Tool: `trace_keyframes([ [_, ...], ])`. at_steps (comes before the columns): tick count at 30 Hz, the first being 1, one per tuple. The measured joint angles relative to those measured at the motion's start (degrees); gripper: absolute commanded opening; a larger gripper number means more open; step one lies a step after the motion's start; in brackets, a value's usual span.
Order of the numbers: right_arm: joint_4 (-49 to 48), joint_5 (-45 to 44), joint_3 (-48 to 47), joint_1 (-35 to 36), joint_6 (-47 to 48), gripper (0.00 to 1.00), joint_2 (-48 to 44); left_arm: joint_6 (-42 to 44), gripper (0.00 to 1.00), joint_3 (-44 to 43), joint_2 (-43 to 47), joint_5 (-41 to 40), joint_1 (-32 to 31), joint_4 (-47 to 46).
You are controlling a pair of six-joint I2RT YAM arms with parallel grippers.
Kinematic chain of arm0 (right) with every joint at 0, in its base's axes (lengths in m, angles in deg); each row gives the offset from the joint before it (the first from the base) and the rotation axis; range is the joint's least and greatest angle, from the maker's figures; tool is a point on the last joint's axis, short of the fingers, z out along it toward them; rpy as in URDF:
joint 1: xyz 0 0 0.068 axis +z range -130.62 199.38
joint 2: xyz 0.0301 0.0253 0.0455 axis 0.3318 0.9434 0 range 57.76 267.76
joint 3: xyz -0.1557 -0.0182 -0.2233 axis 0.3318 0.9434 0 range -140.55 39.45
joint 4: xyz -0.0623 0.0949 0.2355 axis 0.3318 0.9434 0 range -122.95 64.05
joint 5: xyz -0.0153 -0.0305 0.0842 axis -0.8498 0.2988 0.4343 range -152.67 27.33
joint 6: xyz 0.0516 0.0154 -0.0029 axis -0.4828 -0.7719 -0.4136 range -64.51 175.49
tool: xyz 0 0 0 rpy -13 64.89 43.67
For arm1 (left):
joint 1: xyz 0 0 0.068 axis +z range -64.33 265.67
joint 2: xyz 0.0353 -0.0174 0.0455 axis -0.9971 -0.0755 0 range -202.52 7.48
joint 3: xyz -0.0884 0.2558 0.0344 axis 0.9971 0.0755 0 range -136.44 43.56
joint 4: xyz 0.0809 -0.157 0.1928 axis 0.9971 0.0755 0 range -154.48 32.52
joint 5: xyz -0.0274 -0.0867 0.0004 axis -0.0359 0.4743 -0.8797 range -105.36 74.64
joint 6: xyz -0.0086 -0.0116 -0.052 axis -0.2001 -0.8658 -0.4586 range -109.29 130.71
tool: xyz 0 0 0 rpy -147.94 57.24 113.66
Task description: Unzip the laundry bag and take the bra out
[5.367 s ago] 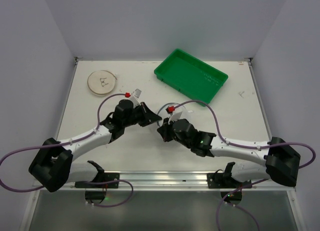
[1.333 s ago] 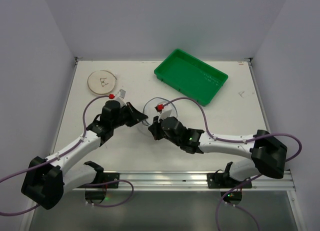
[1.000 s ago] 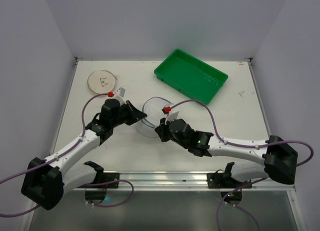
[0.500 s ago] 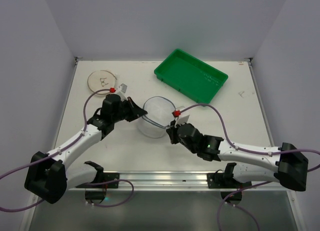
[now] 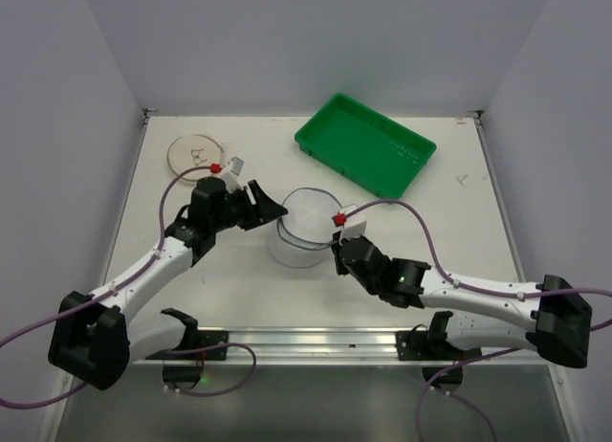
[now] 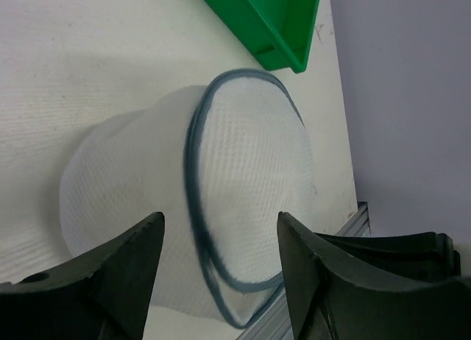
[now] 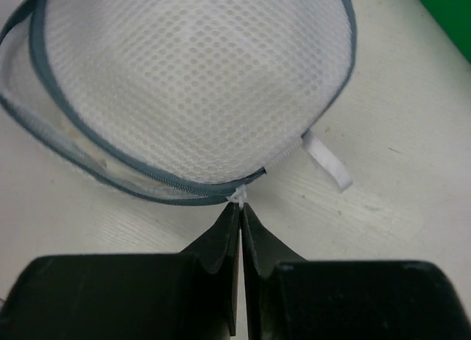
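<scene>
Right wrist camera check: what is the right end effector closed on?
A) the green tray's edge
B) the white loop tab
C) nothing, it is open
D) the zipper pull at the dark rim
D: the right end effector pinches the small zipper pull at the rim of the laundry bag; the loop tab lies free.

readable text: none | beige disc (image 5: pixel 196 157) marking: too small to read

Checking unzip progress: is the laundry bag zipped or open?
Partly open: on the laundry bag, the zipper rim splits into two tracks beside the right claw, shut on the pull. Far side: cannot tell.
</scene>
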Motion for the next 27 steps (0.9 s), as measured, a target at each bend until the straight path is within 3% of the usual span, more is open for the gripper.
trace_keyframes([
  [7, 3.6, -3.4, 0.3, -0.1, 3.2, 0.33, -5.8, 3.6, 0.77, 0.0, 3.7, 0.8, 0.6, 0.0],
  [14, 7.1, -4.2, 0.7, -0.1, 3.2, 0.45, -14.2, 9.1, 0.82, -0.4, 6.3, 0.6, 0.6, 4.1],
  [19, 10.2, -2.0, -3.1, -0.1, 3.2, 0.57, -12.0, 12.5, 0.83, -3.1, 6.2, -0.3, 1.7, 8.3],
  [23, 10.5, -0.5, -9.6, 0.0, 4.1, 0.57, -5.6, 13.5, 0.84, -3.3, 5.9, 0.1, 7.7, 9.7],
  [27, 9.7, 1.0, -16.0, 1.7, 6.1, 0.56, 2.3, 12.8, 0.83, -1.6, 4.6, 3.0, 19.7, 8.7],
])
